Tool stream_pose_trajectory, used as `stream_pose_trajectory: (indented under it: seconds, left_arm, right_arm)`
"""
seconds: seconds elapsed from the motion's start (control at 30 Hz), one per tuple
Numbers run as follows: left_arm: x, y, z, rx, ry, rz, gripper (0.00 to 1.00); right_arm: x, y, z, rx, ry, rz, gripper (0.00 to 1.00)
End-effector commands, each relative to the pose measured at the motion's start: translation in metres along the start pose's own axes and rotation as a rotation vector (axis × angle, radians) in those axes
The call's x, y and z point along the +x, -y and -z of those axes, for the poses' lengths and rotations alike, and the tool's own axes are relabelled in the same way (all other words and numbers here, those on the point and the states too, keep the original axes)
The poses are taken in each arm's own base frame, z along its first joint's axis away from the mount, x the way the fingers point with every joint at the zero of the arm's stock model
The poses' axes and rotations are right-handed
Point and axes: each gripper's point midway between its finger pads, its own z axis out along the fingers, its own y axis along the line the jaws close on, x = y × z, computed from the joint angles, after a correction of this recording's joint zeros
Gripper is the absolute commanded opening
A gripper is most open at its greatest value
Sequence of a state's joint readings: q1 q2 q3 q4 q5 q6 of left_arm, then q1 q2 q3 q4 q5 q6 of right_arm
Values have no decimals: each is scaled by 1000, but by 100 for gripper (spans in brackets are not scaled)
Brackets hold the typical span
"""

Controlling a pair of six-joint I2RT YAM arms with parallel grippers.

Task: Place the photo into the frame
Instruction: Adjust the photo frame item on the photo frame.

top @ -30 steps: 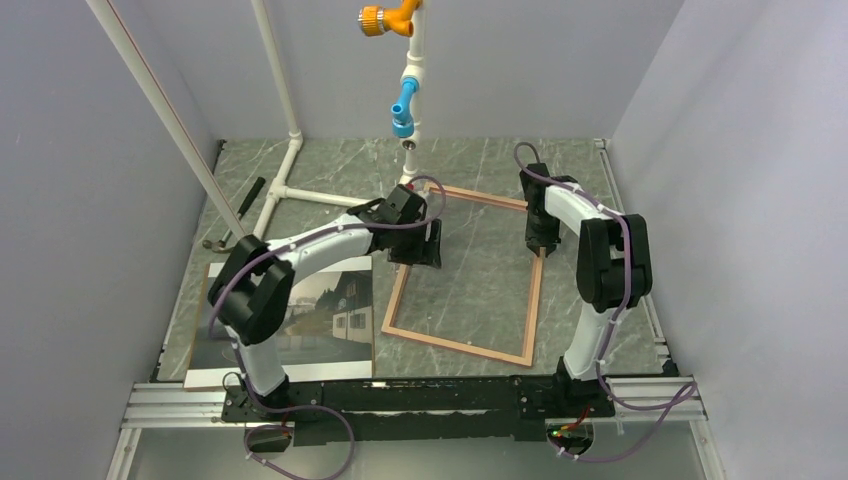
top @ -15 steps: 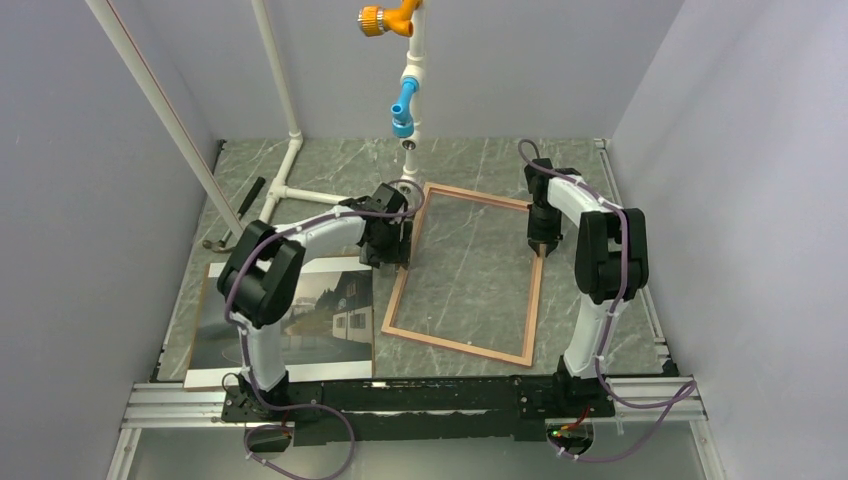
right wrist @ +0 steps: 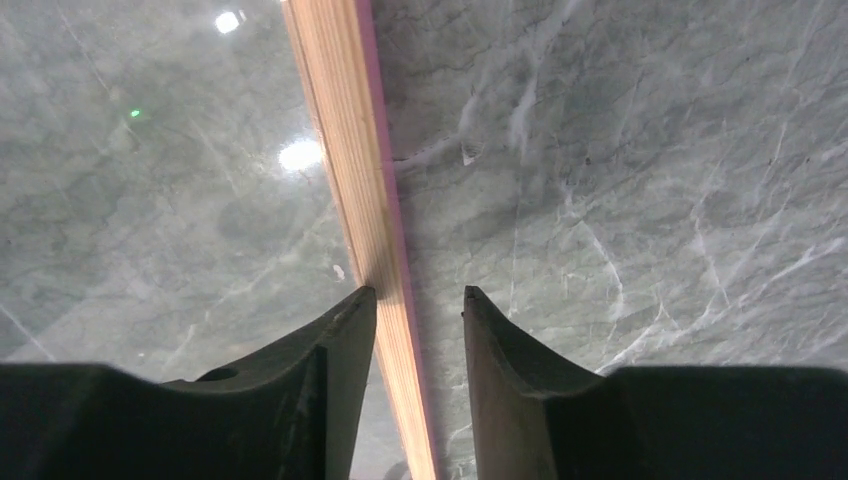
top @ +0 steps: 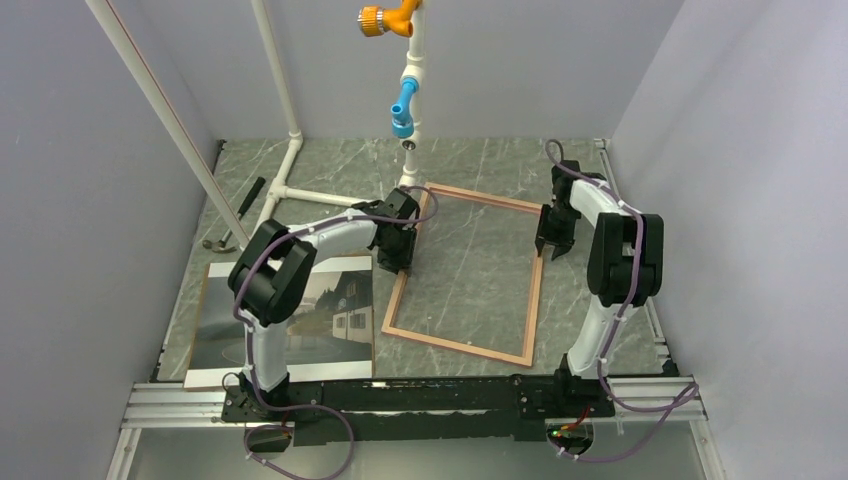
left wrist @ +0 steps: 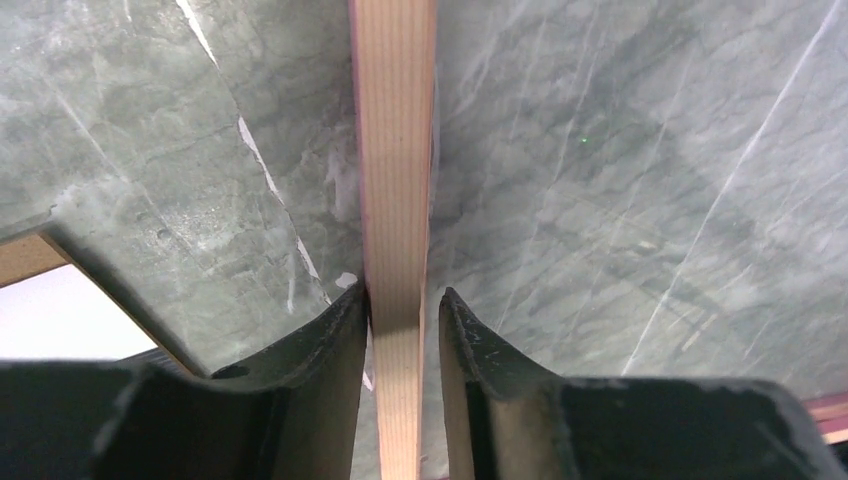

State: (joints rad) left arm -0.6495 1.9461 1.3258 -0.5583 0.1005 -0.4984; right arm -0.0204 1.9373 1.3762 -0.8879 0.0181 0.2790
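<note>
The frame (top: 460, 345) lies flat on the marble table with its tan wood reverse up, right of centre. My left gripper (top: 397, 262) is open and straddles the frame's left rail (left wrist: 394, 150); one finger touches the rail and a thin gap shows at the other, seen in the left wrist view (left wrist: 403, 300). My right gripper (top: 551, 248) is open over the right rail (right wrist: 345, 130), with a wider gap on its outer side in the right wrist view (right wrist: 418, 293). The photo (top: 300, 315) of a white house lies at the near left, touched by neither gripper.
The photo rests on a brown backing board (top: 205, 290). A white pipe stand (top: 290, 165) with blue and orange fittings rises at the back left and centre. A hammer (top: 235, 215) lies by the left wall. Grey walls close in three sides.
My left gripper swung from inside the frame's far left corner down onto its left rail. My right gripper turned and opened a little, staying over the right rail. The frame stayed flat.
</note>
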Motion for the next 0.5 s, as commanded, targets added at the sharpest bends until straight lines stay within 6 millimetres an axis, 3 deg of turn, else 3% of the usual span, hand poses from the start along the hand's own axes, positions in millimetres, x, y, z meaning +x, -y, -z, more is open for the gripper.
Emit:
stream_pose_trajectory:
  seconds: [0.0,0.1,0.13,0.27,0.47]
  left_arm:
    - [31,34,-3,81,-68,22,34]
    - [37,32,0,69,-70,38,28]
    - [38,30,2,61,-65,43,27]
    - [41,26,4,46,-63,51,18]
    - [48,36,3,116,-68,92,4]
  right_arm:
    - [26,-36,-30,-161,-104,-16,46]
    - [24,-41,-24,-193,-79,-21,54]
    - [19,-35,-21,-212,-63,-56,57]
    - [17,-35,-9,-370,-32,-139,64]
    - [22,-39,1,-513,-14,-188,72]
